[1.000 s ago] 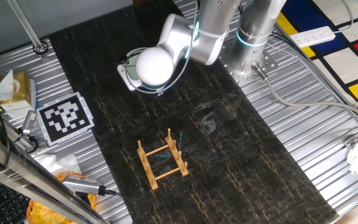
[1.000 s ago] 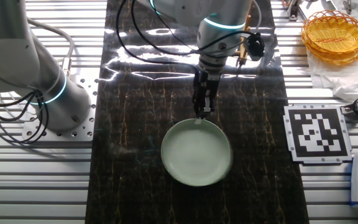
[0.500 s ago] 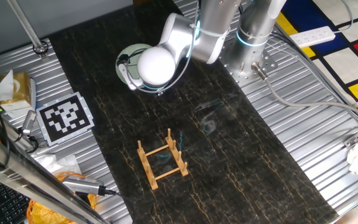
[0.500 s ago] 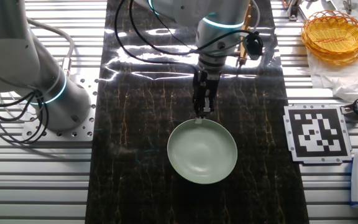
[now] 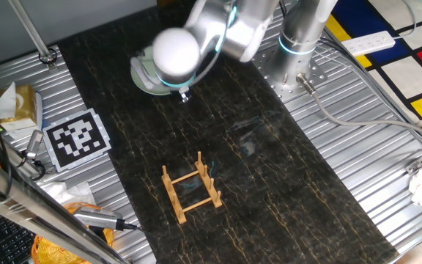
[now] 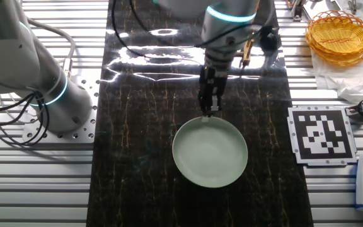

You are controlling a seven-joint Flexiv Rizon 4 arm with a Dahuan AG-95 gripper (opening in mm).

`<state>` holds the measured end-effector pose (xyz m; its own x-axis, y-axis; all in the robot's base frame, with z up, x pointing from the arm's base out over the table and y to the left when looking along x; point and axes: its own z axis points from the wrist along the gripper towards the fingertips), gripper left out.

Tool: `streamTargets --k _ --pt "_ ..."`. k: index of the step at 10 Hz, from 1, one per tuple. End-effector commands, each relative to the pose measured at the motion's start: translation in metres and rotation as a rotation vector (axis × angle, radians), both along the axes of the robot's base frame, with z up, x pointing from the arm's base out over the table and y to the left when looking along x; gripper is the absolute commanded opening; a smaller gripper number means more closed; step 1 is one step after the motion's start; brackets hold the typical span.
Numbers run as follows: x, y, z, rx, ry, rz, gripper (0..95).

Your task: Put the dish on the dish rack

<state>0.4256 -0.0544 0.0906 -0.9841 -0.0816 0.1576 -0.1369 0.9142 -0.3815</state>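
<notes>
The dish [image 6: 210,153] is a pale mint-green round plate, held level above the dark table mat. My gripper [image 6: 208,111] points down and is shut on the plate's far rim. In one fixed view only the plate's left edge [image 5: 142,73] shows from behind my white wrist, and my gripper [image 5: 182,94] is mostly hidden under it. The dish rack [image 5: 191,188] is a small light-wood frame with upright pegs. It stands empty on the mat, well in front of the plate. It is out of the other fixed view.
A black-and-white marker card [image 5: 78,138] lies left of the mat in one fixed view, right of it in the other. A wicker basket [image 6: 340,36] and a tissue box [image 5: 17,103] sit on the ribbed metal table. The arm's base [image 5: 293,70] stands beside the mat.
The gripper has moved up and away from the rack with the dish in it. The plate has risen off the mat and looks larger in the other fixed view.
</notes>
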Motion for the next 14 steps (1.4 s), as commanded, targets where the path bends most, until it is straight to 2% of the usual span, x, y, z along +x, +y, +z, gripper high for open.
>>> streamTargets --k 1,3,5,6,8,10,11,12,13,14 --pt "0.007 0.002 0.010 0.022 -0.015 0.008 0.0" --pt "0.015 0.011 0.024 0.063 -0.033 -0.008 0.0" --pt "0.024 0.022 0.032 0.081 -0.054 -0.023 0.0" --pt "0.033 0.027 0.037 0.102 -0.060 -0.032 0.0" --pt "0.049 0.037 0.046 0.144 -0.070 -0.076 0.0" --pt "0.065 0.050 0.057 0.174 -0.067 -0.114 0.0" --pt "0.069 0.054 0.062 0.195 -0.069 -0.125 0.0" --pt "0.073 0.057 0.067 0.229 -0.078 -0.137 0.0" --pt "0.076 0.061 0.076 0.305 -0.095 -0.144 0.0" --pt "0.077 0.064 0.084 0.411 -0.122 -0.166 0.0"
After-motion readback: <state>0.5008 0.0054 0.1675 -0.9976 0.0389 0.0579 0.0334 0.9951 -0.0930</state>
